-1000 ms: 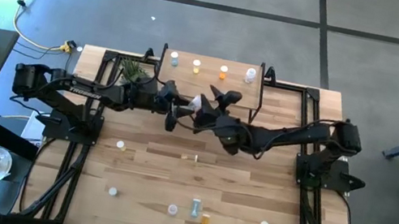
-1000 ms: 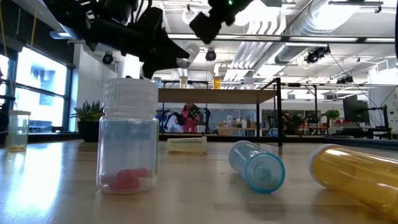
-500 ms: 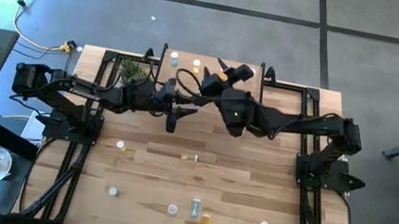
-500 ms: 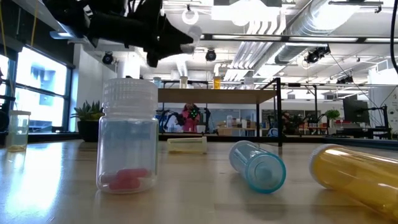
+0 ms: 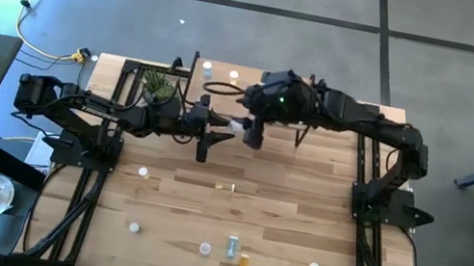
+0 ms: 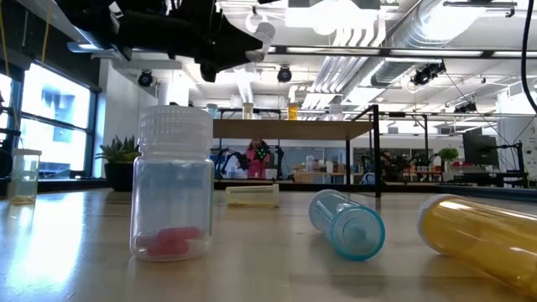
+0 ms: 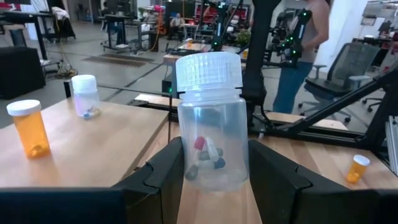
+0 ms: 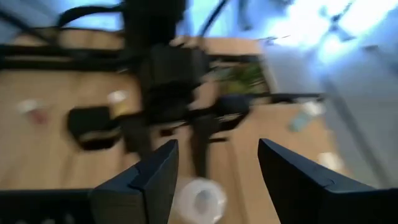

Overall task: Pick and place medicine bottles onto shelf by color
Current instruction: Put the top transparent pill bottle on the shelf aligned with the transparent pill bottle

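My left gripper is shut on a clear medicine bottle with a white cap and capsules inside, held in the air just in front of the shelf. My right gripper hangs open above and just beyond that bottle, near the shelf, with the bottle's cap showing below its fingers. A blue bottle and a yellow one stand on the shelf; the right arm hides its other end. The left wrist view shows an orange bottle and a clear one standing on the plank. My left gripper pinches the lower half of the bottle's body between its two fingers, one on each side. The fingers lie level and point toward the table's right. The bottle is lifted clear of the table with its cap up.
Near the table's front edge a clear bottle stands, and a blue one and a yellow one lie on their sides. A pale yellow bottle lies mid-table. A green plant stands left of the shelf.
My right gripper, open throughout, has risen away from the clear bottle toward the shelf and turned about so that it looks down along the left arm. My left gripper has kept its hold and lifted slightly, tipping the bottle's cap upward.
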Controlling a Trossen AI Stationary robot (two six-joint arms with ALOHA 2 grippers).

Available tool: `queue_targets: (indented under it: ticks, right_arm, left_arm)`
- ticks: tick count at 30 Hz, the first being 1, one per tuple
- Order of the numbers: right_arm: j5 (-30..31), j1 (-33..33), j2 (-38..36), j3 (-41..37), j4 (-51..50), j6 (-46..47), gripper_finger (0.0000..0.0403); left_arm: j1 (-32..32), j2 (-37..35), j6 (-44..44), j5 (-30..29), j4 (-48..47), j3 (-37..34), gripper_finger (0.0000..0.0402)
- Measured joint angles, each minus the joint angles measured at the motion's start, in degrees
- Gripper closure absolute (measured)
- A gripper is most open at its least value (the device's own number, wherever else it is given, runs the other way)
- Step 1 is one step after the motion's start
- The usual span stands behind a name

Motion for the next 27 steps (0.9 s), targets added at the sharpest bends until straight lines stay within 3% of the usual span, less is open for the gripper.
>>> queue_targets:
  ticks: [5, 15, 27]
  right_arm:
    - [-10.1, -2.3, 0.0, 0.0, -3.9, -0.1, 0.0192]
    - [-18.7, -3.4, 0.0, 0.0, -5.7, -2.0, 0.0192]
    - [-18.7, -3.0, 2.3, 0.0, -5.5, -3.1, 0.0192]
  left_arm:
    - [-0.7, 0.0, 3.5, 0.4, 0.9, 0.0, 0.0257]
    - [-3.5, 0.0, 9.7, -0.3, 2.4, 0.0, 0.0257]
    - [-3.5, 0.0, 9.8, -1.4, 5.3, 0.0, 0.0257]
